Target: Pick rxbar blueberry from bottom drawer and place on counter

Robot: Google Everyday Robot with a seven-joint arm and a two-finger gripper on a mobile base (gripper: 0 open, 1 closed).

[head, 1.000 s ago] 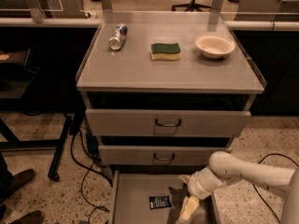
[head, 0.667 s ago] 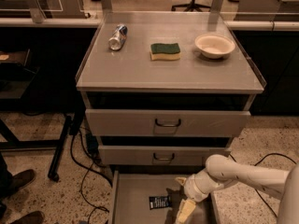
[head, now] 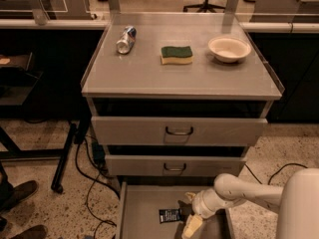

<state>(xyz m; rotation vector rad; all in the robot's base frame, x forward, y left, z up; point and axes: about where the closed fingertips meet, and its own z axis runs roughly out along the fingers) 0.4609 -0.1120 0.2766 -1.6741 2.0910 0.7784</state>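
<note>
The rxbar blueberry point(head: 169, 215) is a small dark wrapper with white lettering, lying flat on the grey floor of the open bottom drawer point(head: 142, 210). My gripper point(head: 189, 212) reaches down into the drawer from the right on a white arm, just right of the bar. One cream finger point(head: 192, 226) points down toward the drawer front, another shows behind near the bar's right end. The fingers look spread, and the bar lies on the floor. The counter point(head: 149, 73) is the grey cabinet top above.
On the counter lie a tipped can point(head: 126, 39), a green-and-yellow sponge point(head: 176, 54) and a white bowl point(head: 229, 49). Two closed handled drawers point(head: 178, 131) sit above the open one. Cables and a black stand leg point(head: 65, 158) are on the floor to the left.
My gripper has shifted slightly left, closer to the bar's right end. The bar has not moved.
</note>
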